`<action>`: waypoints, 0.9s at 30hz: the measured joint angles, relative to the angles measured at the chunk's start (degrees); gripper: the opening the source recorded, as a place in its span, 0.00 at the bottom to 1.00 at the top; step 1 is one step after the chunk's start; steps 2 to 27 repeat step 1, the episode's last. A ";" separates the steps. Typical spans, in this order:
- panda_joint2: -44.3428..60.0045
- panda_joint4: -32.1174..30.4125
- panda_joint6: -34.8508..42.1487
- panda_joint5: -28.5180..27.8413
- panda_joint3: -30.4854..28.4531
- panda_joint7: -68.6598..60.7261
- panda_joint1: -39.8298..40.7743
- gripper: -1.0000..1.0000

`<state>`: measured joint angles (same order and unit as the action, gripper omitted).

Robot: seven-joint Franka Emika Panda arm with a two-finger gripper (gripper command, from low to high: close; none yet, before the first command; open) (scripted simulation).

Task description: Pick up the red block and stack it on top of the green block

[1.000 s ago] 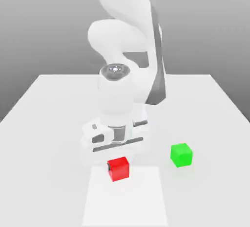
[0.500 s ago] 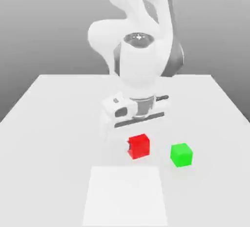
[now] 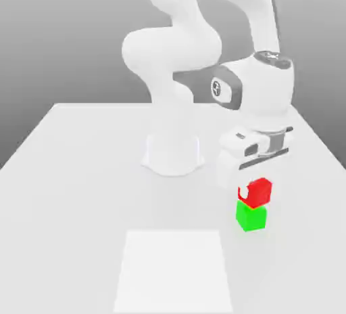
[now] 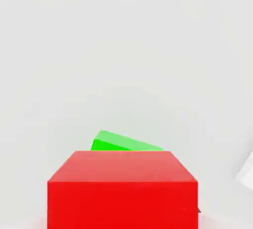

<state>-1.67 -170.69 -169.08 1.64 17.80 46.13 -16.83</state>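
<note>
Exterior view: looks nearly done, with red block (image 3: 256, 192) above green block (image 3: 251, 217); needs clean withdrawal (can't tell tool (image 3: 255, 191) open or gripping).

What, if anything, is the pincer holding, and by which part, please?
The pincer is at the red cube, but whether it grips it cannot be told.

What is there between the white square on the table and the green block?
In the exterior view, only bare table lies between the white square and the green block.
</note>
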 joint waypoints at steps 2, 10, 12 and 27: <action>0.00 0.00 0.00 0.00 0.00 0.00 -0.04 1.00; 0.00 0.00 0.00 0.00 0.00 0.00 -0.04 1.00; 0.00 0.00 0.00 0.00 0.00 0.00 -0.04 1.00; 0.00 0.00 0.00 0.00 0.00 0.00 -0.04 1.00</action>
